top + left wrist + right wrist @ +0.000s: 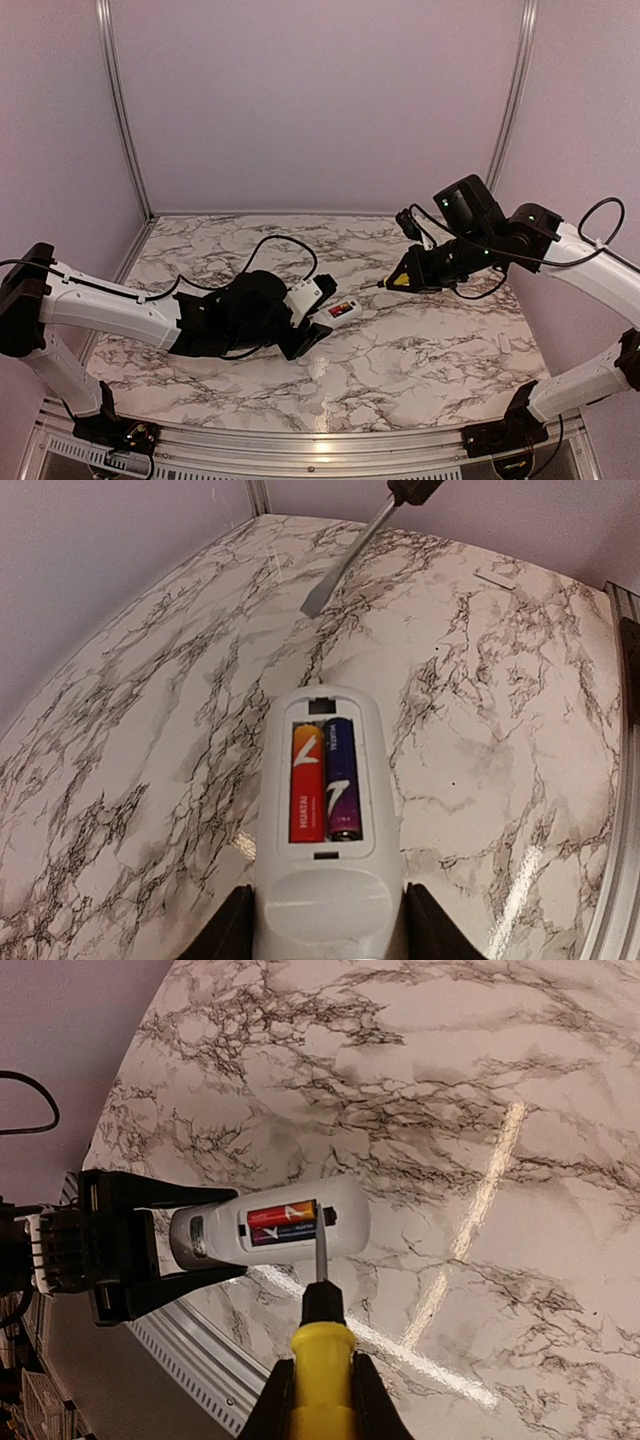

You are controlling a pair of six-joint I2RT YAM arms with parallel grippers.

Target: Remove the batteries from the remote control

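Reaching in from the left in the top view, the left pincer (318, 320) is clamping the left end of the remote control (340, 311), which is held back-up above the middle of the marble counter (420, 350). The batteries (343, 309) are showing as a small red patch in its open recess. From the right, the right pincer (415, 270) is gripping the screwdriver (401, 280) by its yellow handle. Its blade is pointing left at the remote control, with the tip hanging just short of it.

In the left wrist view, two cells are sitting side by side in the open recess. The left one is red and orange, the right one dark blue and purple. The black fingers (228, 932) are pressing on both long sides of the handset. The flat blade is hovering beyond the far end, apart from it.

In the right wrist view, the fingers (272, 1410) are closing narrowly on the yellow handle. The shaft is pointing at the handset, and its tip is overlapping the edge beside the recess. The handset is being held clear of the counter.
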